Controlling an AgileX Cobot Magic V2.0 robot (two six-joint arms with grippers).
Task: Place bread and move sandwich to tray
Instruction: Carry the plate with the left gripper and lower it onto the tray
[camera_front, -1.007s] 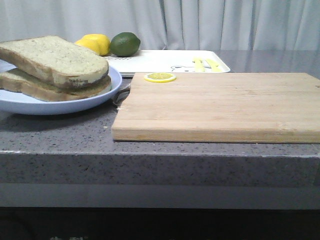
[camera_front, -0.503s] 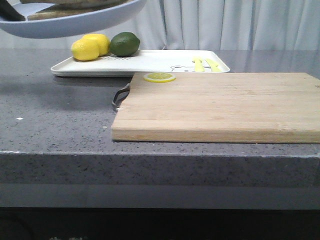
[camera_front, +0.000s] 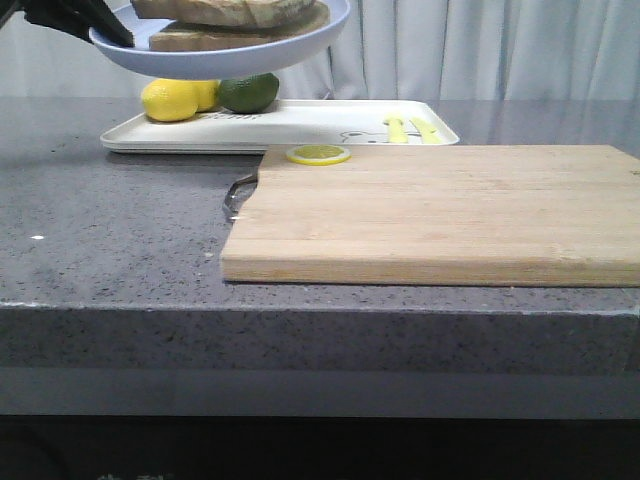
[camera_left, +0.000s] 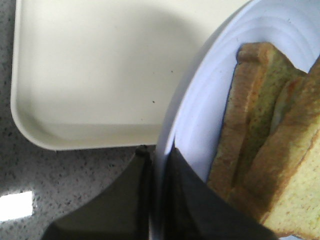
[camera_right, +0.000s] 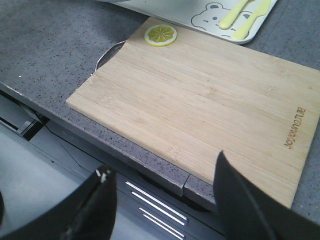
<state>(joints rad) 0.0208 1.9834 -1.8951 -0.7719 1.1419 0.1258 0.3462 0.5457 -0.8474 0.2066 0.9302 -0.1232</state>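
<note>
My left gripper (camera_front: 118, 30) is shut on the rim of the pale blue plate (camera_front: 250, 45) and holds it in the air at the top left, above the near left part of the white tray (camera_front: 300, 125). The sandwich (camera_front: 235, 12) lies on the plate as stacked greenish-beige slices with brown crust; no egg shows. In the left wrist view the gripper (camera_left: 159, 156) pinches the plate (camera_left: 200, 110) rim, with the sandwich (camera_left: 265, 150) beside it and the tray (camera_left: 90, 75) below. My right gripper (camera_right: 161, 165) is open and empty over the counter's front edge.
A light wooden cutting board (camera_front: 440, 210) with a lemon slice (camera_front: 319, 154) fills the middle and right of the counter. Two lemons (camera_front: 170, 100) and a lime (camera_front: 248, 92) sit on the tray's far left. Yellow cutlery (camera_front: 412, 127) and a bear print (camera_right: 210, 15) are at its right end.
The plate with the sandwich has been lifted off the counter at the left, then carried right and a little lower, over the tray's left part.
</note>
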